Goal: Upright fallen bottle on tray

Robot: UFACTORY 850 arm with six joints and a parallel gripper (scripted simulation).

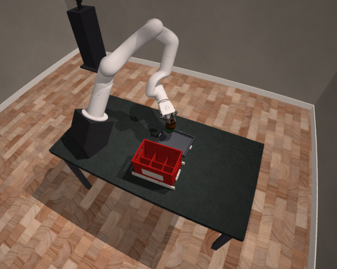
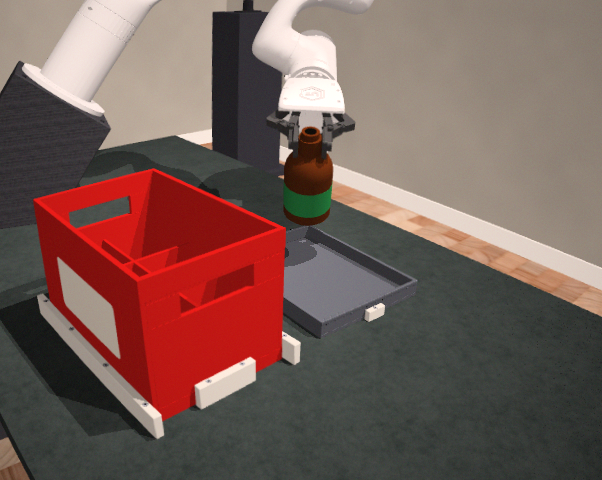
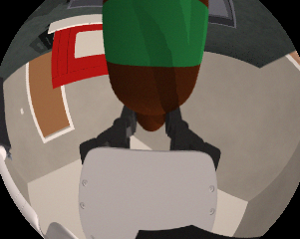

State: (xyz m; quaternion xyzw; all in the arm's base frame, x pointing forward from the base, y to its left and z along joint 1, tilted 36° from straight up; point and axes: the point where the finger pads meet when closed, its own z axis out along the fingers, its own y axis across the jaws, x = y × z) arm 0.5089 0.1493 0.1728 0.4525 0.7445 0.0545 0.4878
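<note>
Dark table [image 2: 446,361] is seen carrying the red crate [image 2: 161,289] in its white corner stops, level, with the grey tray [image 2: 342,289] just behind it, also flat. White arm [image 1: 163,43] is bent over the tray's far corner. Brown bottle [image 2: 307,183] with green label is held upright in the air above that corner, base clear of the tray floor. Gripper [image 2: 310,135] is clamped on the bottle neck, fingers pressed to either side.
</note>
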